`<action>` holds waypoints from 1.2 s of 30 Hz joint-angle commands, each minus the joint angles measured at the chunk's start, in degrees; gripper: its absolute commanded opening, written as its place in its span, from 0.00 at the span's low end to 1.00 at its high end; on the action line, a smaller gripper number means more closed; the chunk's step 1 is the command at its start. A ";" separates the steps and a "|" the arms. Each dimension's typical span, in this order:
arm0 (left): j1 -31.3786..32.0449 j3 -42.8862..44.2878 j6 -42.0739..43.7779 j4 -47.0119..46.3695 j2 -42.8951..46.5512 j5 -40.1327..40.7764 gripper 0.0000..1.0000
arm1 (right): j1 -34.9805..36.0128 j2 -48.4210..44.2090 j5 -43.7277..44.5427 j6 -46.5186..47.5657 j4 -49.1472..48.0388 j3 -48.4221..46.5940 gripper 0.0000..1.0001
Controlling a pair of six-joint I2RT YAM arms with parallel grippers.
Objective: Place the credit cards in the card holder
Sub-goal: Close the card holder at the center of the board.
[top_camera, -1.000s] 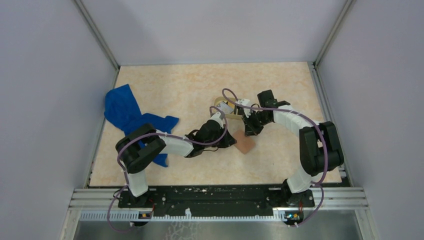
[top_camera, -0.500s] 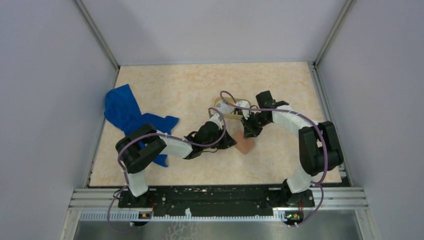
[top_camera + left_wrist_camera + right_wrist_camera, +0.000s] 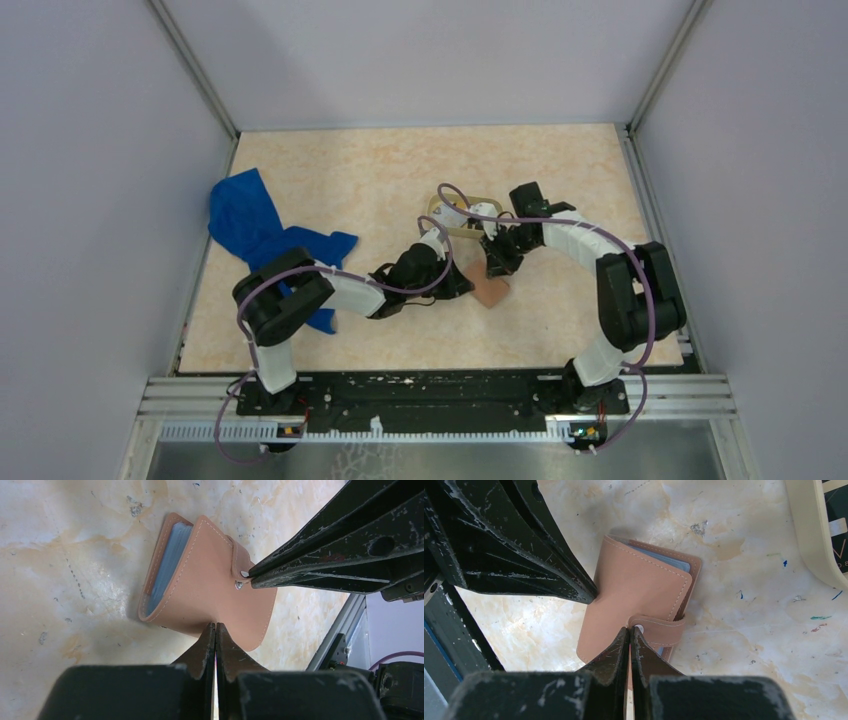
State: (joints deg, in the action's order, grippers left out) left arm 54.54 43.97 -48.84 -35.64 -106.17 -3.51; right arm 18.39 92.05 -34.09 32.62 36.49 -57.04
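Both arms at the unsnapped card holder (image 3: 491, 291), which lies flat on the table (image 3: 350, 180), centre-right in the top view.
Left gripper (image 3: 215, 626) has its fingers together, tips against the holder's near edge. Right gripper (image 3: 630, 630) has its fingers together too, tips at the snap tab (image 3: 659, 630). Neither clearly clamps anything. The step looks like opening the holder: pin the cover with the left, keep the right at the tab, already off its stud, don't shove the holder. Cards aren't clearly seen; the tan tray (image 3: 819, 535) is just beyond. Versus a second ago: holder in the same spot, right arm nudged slightly left, more tray rim showing.
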 commanded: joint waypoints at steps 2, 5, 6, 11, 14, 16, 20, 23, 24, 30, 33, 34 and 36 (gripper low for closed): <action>0.21 -0.05 -0.39 -1.63 -1.39 -1.01 0.04 | 1.34 0.40 -2.65 0.78 1.62 -1.19 0.00; 0.21 0.52 -0.40 -1.63 -1.71 -1.25 0.04 | 1.47 0.57 -2.65 0.94 1.71 -1.18 0.00; 0.21 0.70 -0.43 -1.63 -1.81 -1.39 0.04 | 1.56 0.56 -2.71 0.95 1.74 -1.21 0.00; 0.20 1.41 -0.47 -1.41 -2.47 -1.46 0.04 | 1.73 0.92 -2.23 1.08 1.99 -1.24 0.00; 0.21 1.52 -0.47 -1.36 -2.73 -1.49 0.04 | 1.95 0.95 -2.10 1.21 2.14 -1.24 0.00; 0.21 1.61 -0.48 -1.36 -2.91 -1.39 0.04 | 2.12 1.11 -2.06 1.35 2.36 -1.33 0.00; 0.21 1.63 -0.47 -1.36 -3.06 -1.37 0.04 | 2.48 1.63 -1.38 1.92 3.12 -1.62 0.00; 0.21 1.60 -0.47 -1.34 -3.17 -1.41 0.03 | 2.61 2.21 -0.63 2.33 3.88 -1.85 0.00; 0.21 1.62 -0.47 -1.36 -3.24 -1.41 0.04 | 2.71 2.44 -0.37 2.36 4.05 -1.93 0.00; 0.21 1.43 -0.47 -1.36 -3.18 -1.20 0.04 | 3.62 3.86 1.51 2.32 4.80 -2.30 0.00; 0.21 1.26 -0.47 -1.36 -3.07 -0.98 0.03 | 3.82 4.38 2.64 2.04 4.94 -2.45 0.00; 0.17 1.27 -0.47 -1.44 -3.12 -0.95 0.03 | 3.84 4.65 3.15 1.95 4.90 -2.42 0.00; 0.21 1.28 -0.47 -1.45 -3.08 -0.90 0.03 | 3.84 5.20 4.09 1.92 5.10 -2.39 0.00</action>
State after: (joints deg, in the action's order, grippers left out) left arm 54.52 44.56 -49.50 -37.39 -107.59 -4.51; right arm 20.47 94.59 -32.08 34.46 39.09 -59.40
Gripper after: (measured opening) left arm 0.036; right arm 0.005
